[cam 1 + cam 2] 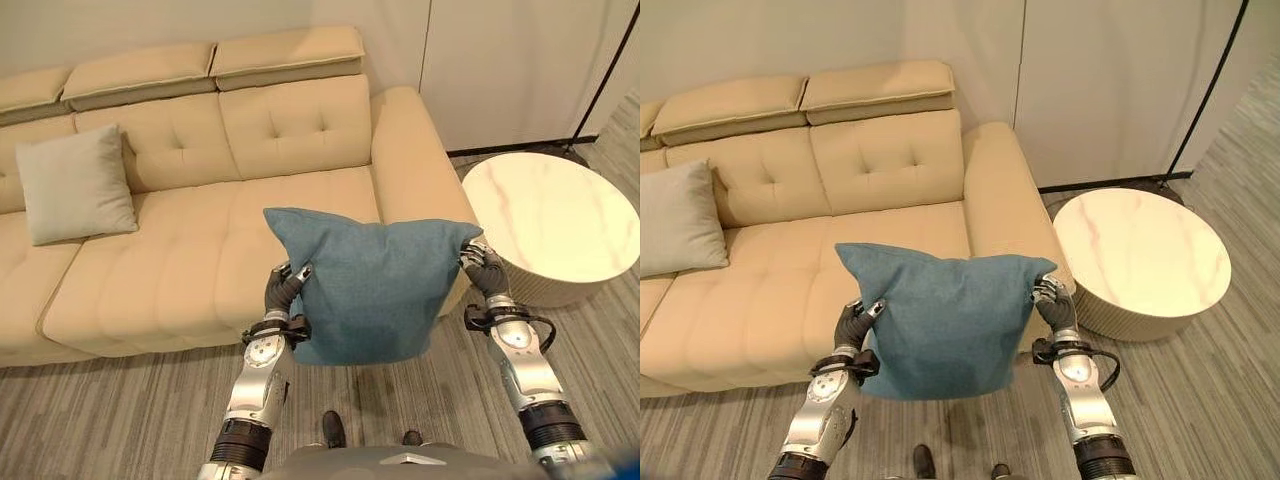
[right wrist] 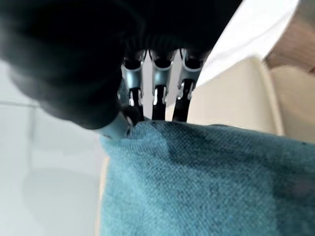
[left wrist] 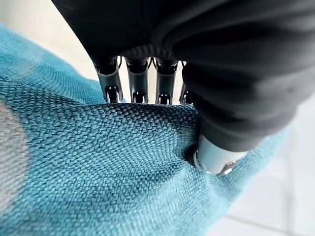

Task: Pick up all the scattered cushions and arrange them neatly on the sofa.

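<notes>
I hold a blue cushion (image 1: pixel 370 285) in the air in front of the beige sofa (image 1: pixel 190 250), over its right seat and armrest. My left hand (image 1: pixel 286 287) grips the cushion's left edge, fingers and thumb pinching the fabric (image 3: pixel 123 162). On the upper right corner my right hand (image 1: pixel 481 265) is clamped the same way, thumb and fingers closing on the blue cloth (image 2: pixel 206 172). A light grey cushion (image 1: pixel 75 185) leans upright against the sofa's back at the left.
A round white marble-topped table (image 1: pixel 555 225) stands right of the sofa's armrest (image 1: pixel 415 150). Grey striped carpet (image 1: pixel 120 410) covers the floor in front. A white wall with a dark pole (image 1: pixel 605 70) lies behind the table.
</notes>
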`<state>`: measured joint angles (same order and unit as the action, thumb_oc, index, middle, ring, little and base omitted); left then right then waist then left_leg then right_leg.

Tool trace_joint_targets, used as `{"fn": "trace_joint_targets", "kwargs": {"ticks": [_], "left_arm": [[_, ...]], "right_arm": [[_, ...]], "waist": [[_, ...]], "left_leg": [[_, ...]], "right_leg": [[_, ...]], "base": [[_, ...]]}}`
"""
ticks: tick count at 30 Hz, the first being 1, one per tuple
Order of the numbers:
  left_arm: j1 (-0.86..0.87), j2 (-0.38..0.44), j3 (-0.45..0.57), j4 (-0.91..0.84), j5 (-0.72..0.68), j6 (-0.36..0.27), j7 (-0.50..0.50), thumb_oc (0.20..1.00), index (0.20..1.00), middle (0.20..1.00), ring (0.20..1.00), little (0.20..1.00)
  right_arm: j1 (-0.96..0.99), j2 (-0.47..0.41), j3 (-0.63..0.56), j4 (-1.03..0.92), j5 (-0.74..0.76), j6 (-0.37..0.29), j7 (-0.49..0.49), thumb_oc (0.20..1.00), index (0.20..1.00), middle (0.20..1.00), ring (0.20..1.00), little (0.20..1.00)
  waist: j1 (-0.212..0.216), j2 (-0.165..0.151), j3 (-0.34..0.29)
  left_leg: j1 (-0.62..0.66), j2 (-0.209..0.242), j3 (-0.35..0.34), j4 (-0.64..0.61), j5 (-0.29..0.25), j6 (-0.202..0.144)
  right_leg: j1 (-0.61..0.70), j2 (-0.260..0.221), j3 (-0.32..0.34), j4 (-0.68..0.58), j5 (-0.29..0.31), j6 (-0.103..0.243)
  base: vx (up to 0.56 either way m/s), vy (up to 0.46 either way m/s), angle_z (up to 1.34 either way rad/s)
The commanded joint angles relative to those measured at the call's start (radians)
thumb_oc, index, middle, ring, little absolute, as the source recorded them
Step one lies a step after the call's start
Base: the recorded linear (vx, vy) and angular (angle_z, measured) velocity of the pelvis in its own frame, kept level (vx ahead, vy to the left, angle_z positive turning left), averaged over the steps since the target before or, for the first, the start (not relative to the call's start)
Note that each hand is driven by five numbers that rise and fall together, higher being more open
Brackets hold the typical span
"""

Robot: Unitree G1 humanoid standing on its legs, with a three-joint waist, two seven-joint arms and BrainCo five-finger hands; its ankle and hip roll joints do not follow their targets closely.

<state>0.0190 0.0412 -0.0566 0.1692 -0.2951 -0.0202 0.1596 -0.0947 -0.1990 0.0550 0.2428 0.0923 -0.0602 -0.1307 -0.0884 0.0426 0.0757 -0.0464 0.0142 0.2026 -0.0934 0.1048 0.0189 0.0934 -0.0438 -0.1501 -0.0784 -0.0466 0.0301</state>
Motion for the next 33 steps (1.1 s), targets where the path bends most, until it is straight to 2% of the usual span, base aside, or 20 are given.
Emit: {"fn": "trace_joint_targets", "kwargs": {"ticks": [1, 2, 5, 6, 7, 8, 10, 11, 12, 14, 17, 18, 20, 22, 23, 25, 26, 28, 29, 33], "left_arm": [[-0.11, 0.001, -0.003, -0.15, -0.039, -0.106, -0.023, 0.2, 0.2, 0.2, 0.2, 0.2], [-0.118, 0.013, -0.003, -0.155, -0.029, -0.113, -0.017, 0.2, 0.2, 0.2, 0.2, 0.2], [-0.124, 0.022, 0.001, -0.163, -0.027, -0.117, -0.013, 0.2, 0.2, 0.2, 0.2, 0.2], [-0.128, 0.028, 0.002, -0.167, -0.025, -0.121, -0.011, 0.2, 0.2, 0.2, 0.2, 0.2], [-0.132, 0.029, 0.001, -0.164, -0.023, -0.126, -0.008, 0.2, 0.2, 0.2, 0.2, 0.2], [-0.142, 0.024, -0.006, -0.164, -0.022, -0.128, -0.004, 0.2, 0.2, 0.2, 0.2, 0.2], [-0.143, 0.023, -0.009, -0.167, -0.023, -0.131, -0.005, 0.2, 0.2, 0.2, 0.2, 0.2], [-0.146, 0.021, -0.02, -0.164, -0.018, -0.13, -0.006, 0.2, 0.2, 0.2, 0.2, 0.2], [-0.147, 0.02, -0.029, -0.168, -0.014, -0.129, -0.009, 0.2, 0.2, 0.2, 0.2, 0.2], [-0.158, 0.018, -0.029, -0.167, -0.01, -0.13, 0.001, 0.2, 0.2, 0.2, 0.2, 0.2], [-0.17, 0.008, -0.038, -0.167, -0.016, -0.132, -0.004, 0.2, 0.2, 0.2, 0.2, 0.2], [-0.177, 0.002, -0.041, -0.168, -0.017, -0.133, -0.006, 0.2, 0.2, 0.2, 0.2, 0.2], [-0.174, -0.007, -0.049, -0.17, -0.022, -0.133, -0.013, 0.2, 0.2, 0.2, 0.2, 0.2], [-0.173, -0.011, -0.058, -0.169, -0.024, -0.13, -0.022, 0.2, 0.2, 0.2, 0.2, 0.2], [-0.17, -0.018, -0.07, -0.169, -0.03, -0.124, -0.027, 0.2, 0.2, 0.2, 0.2, 0.2], [-0.17, -0.018, -0.07, -0.169, -0.03, -0.124, -0.027, 0.2, 0.2, 0.2, 0.2, 0.2], [-0.167, -0.015, -0.075, -0.165, -0.034, -0.119, -0.034, 0.2, 0.2, 0.2, 0.2, 0.2], [-0.169, -0.009, -0.075, -0.161, -0.031, -0.115, -0.039, 0.2, 0.2, 0.2, 0.2, 0.2], [-0.172, 0.003, -0.065, -0.162, -0.029, -0.111, -0.04, 0.2, 0.2, 0.2, 0.2, 0.2], [-0.169, 0.005, -0.052, -0.166, -0.042, -0.115, -0.038, 0.2, 0.2, 0.2, 0.2, 0.2]], "right_arm": [[-0.095, 0.066, 0.042, -0.045, -0.019, -0.067, 0.017, 0.2, 0.2, 0.2, 0.2, 0.2], [-0.112, 0.087, 0.066, -0.052, -0.016, -0.075, 0.018, 0.2, 0.2, 0.2, 0.2, 0.2], [-0.12, 0.104, 0.078, -0.064, -0.018, -0.081, 0.021, 0.2, 0.2, 0.2, 0.2, 0.2], [-0.124, 0.12, 0.093, -0.075, -0.013, -0.085, 0.028, 0.2, 0.2, 0.2, 0.2, 0.2], [-0.122, 0.128, 0.095, -0.083, -0.012, -0.089, 0.028, 0.2, 0.2, 0.2, 0.2, 0.2], [-0.111, 0.138, 0.093, -0.105, -0.011, -0.092, 0.028, 0.2, 0.2, 0.2, 0.2, 0.2], [-0.107, 0.134, 0.092, -0.106, -0.011, -0.092, 0.028, 0.2, 0.2, 0.2, 0.2, 0.2], [-0.107, 0.124, 0.098, -0.107, -0.009, -0.095, 0.019, 0.2, 0.2, 0.2, 0.2, 0.2], [-0.108, 0.118, 0.102, -0.117, -0.009, -0.097, 0.014, 0.2, 0.2, 0.2, 0.2, 0.2], [-0.107, 0.118, 0.103, -0.121, -0.002, -0.092, 0.018, 0.2, 0.2, 0.2, 0.2, 0.2], [-0.084, 0.113, 0.106, -0.127, 0.009, -0.093, 0.021, 0.2, 0.2, 0.2, 0.2, 0.2], [-0.075, 0.111, 0.097, -0.127, 0.008, -0.099, 0.022, 0.2, 0.2, 0.2, 0.2, 0.2], [-0.061, 0.099, 0.087, -0.127, 0.01, -0.102, 0.019, 0.2, 0.2, 0.2, 0.2, 0.2], [-0.048, 0.089, 0.068, -0.127, 0.012, -0.102, 0.022, 0.2, 0.2, 0.2, 0.2, 0.2], [-0.032, 0.076, 0.05, -0.127, 0.02, -0.1, 0.022, 0.2, 0.2, 0.2, 0.2, 0.2], [-0.032, 0.076, 0.05, -0.127, 0.02, -0.1, 0.022, 0.2, 0.2, 0.2, 0.2, 0.2], [-0.035, 0.071, 0.042, -0.127, 0.022, -0.096, 0.022, 0.2, 0.2, 0.2, 0.2, 0.2], [-0.04, 0.067, 0.039, -0.127, 0.022, -0.093, 0.023, 0.2, 0.2, 0.2, 0.2, 0.2], [-0.049, 0.062, 0.042, -0.121, 0.023, -0.087, 0.02, 0.2, 0.2, 0.2, 0.2, 0.2], [-0.054, 0.059, 0.055, -0.113, 0.023, -0.086, 0.023, 0.2, 0.2, 0.2, 0.2, 0.2]], "waist": [[0.038, -0.057, -0.078], [0.058, -0.063, -0.068], [0.072, -0.062, -0.055], [0.082, -0.059, -0.043], [0.083, -0.055, -0.037], [0.076, -0.054, -0.031], [0.07, -0.055, -0.03], [0.06, -0.061, -0.022], [0.05, -0.069, -0.012], [0.039, -0.078, 0.0], [0.023, -0.083, 0.004], [0.022, -0.082, -0.005], [0.013, -0.081, -0.025], [0.003, -0.089, -0.033], [-0.007, -0.114, -0.042], [-0.007, -0.114, -0.041], [0.004, -0.137, -0.039], [0.014, -0.154, -0.036], [0.042, -0.166, -0.017], [0.079, -0.157, 0.019]], "left_leg": [[0.082, -0.037, -0.007, 0.006, -0.132, -0.034], [0.089, -0.035, -0.008, 0.006, -0.139, -0.028], [0.097, -0.033, -0.009, 0.006, -0.143, -0.026], [0.109, -0.028, -0.017, 0.006, -0.146, -0.023], [0.114, -0.024, -0.024, 0.006, -0.148, -0.025], [0.129, -0.029, -0.055, 0.006, -0.143, -0.027], [0.136, -0.033, -0.07, 0.006, -0.138, -0.029], [0.153, -0.045, -0.096, 0.006, -0.147, -0.026], [0.177, -0.058, -0.132, 0.006, -0.157, -0.019], [0.206, -0.068, -0.167, 0.006, -0.167, -0.016], [0.238, -0.065, -0.2, 0.006, -0.17, -0.022], [0.243, -0.059, -0.212, 0.006, -0.15, -0.031], [0.259, -0.041, -0.219, 0.012, -0.145, -0.048], [0.234, -0.027, -0.222, 0.093, -0.135, -0.069], [0.172, -0.01, -0.172, 0.178, -0.137, -0.075], [0.172, -0.01, -0.172, 0.181, -0.139, -0.075], [0.117, -0.012, -0.141, 0.176, -0.16, -0.056], [0.071, -0.013, -0.119, 0.151, -0.186, -0.042], [-0.038, -0.024, -0.133, 0.154, -0.143, -0.046], [-0.171, -0.026, -0.19, 0.179, -0.085, -0.063]], "right_leg": [[-0.025, 0.021, 0.095, 0.019, 0.103, 0.047], [-0.05, 0.015, 0.1, 0.094, 0.094, 0.058], [-0.08, 0.006, 0.092, 0.177, 0.081, 0.068], [-0.107, -0.004, 0.08, 0.265, 0.079, 0.079], [-0.124, -0.001, 0.079, 0.306, 0.081, 0.082], [-0.163, 0.035, 0.106, 0.324, 0.088, 0.077], [-0.171, 0.05, 0.121, 0.314, 0.089, 0.076], [-0.192, 0.072, 0.132, 0.253, 0.102, 0.066], [-0.223, 0.098, 0.145, 0.188, 0.132, 0.06], [-0.284, 0.11, 0.141, 0.149, 0.169, 0.067], [-0.26, 0.11, 0.157, 0.121, 0.18, 0.058], [-0.256, 0.115, 0.166, 0.125, 0.185, 0.049], [-0.228, 0.109, 0.144, 0.109, 0.175, 0.041], [-0.197, 0.098, 0.124, 0.093, 0.172, 0.032], [-0.136, 0.071, 0.104, 0.044, 0.168, 0.028], [-0.135, 0.071, 0.103, 0.043, 0.168, 0.028], [-0.102, 0.052, 0.106, 0.015, 0.164, 0.028], [-0.084, 0.04, 0.114, 0.004, 0.148, 0.026], [-0.054, 0.043, 0.146, -0.004, 0.129, 0.016], [-0.02, 0.055, 0.205, 0.01, 0.1, 0.002]], "base": [[0.13, 0.295, -0.08], [0.06, 0.207, -0.07], [0.04, 0.149, -0.1], [0.06, 0.173, -0.01], [0.15, 0.189, -0.21], [0.12, 0.105, -0.27], [0.15, 0.053, 0.66], [0.28, 0.039, 1.02], [0.23, 0.027, 0.83], [0.22, 0.017, 0.71], [0.22, -0.019, 0.7], [0.33, -0.105, 0.9], [0.29, -0.1, 0.92], [0.25, -0.106, 0.77], [0.25, -0.104, 0.58], [0.15, -0.054, 0.59], [0.16, -0.036, 0.35], [0.22, -0.032, 0.13], [0.2, -0.006, -0.02], [0.13, 0.061, -0.37]]}}
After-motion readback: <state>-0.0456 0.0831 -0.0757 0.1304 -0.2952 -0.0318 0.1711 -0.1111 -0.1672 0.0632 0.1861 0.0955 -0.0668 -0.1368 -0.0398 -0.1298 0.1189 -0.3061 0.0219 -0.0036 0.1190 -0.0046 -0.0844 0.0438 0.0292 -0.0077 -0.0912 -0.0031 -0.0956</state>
